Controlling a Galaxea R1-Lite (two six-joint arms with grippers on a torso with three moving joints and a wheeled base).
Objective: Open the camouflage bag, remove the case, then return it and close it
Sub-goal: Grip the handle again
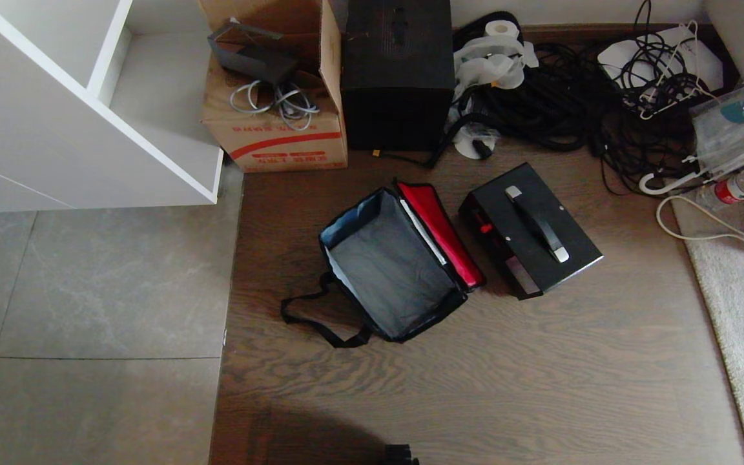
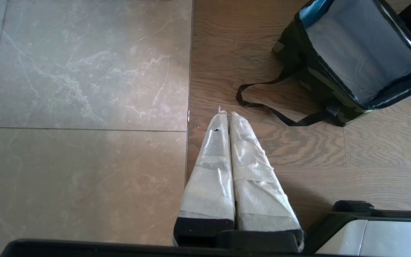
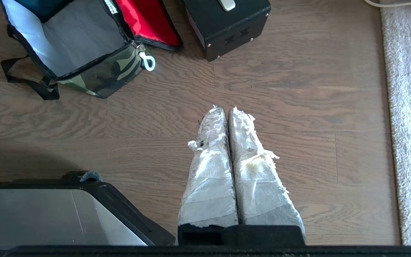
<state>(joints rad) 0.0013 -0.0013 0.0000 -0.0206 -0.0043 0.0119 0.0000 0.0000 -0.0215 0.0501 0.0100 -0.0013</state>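
Floor: wood planks under both tools, grey tile off to the left tool's outer side, pale rug beside the right tool.
Left tool: wrapped fingers pressed together, holding nothing, hanging over bare floor; looks parked.
Right tool: fingers likewise closed and empty, over bare planks.
Bag: ahead of both tools, between them, well apart from each; lid with red lining thrown back toward the case, strap trailing on the floor.
Bag contents: grey interior shows nothing inside.
Case: out on the floor just beside the lid, ahead of the right tool, handle up, likely so it can be picked up again.
Stage, as judged: opened and emptied; return and closing remain.
Clutter beyond: cardboard box holding cables, black upright box, cable tangle.
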